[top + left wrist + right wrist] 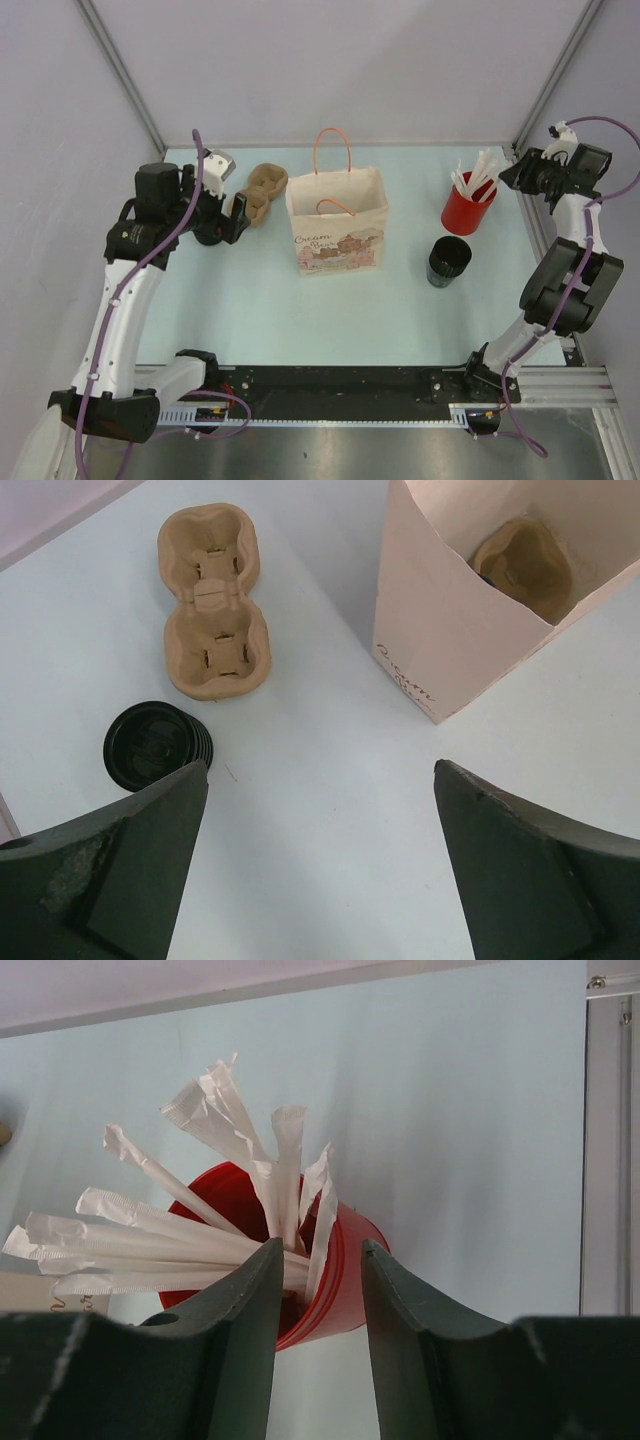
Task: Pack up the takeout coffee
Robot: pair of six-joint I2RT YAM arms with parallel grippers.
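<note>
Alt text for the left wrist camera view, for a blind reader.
The left arm's open pincer hovers over a pale table beside a stack of black lids; beyond are a cardboard cup carrier and an open paper bag.

1. Your coffee is a dark cup, black lid on.
2. You'll find it upright on the bench, just beside the red cup of straws.

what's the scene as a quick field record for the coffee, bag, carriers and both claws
left claw: open, empty
right claw: slightly open, empty, facing red cup
takeout coffee: on table, lid on, right of bag, not gripped
paper bag: upright, open
carrier in bag: pulp, down inside
carrier on table: empty, left of bag
</note>
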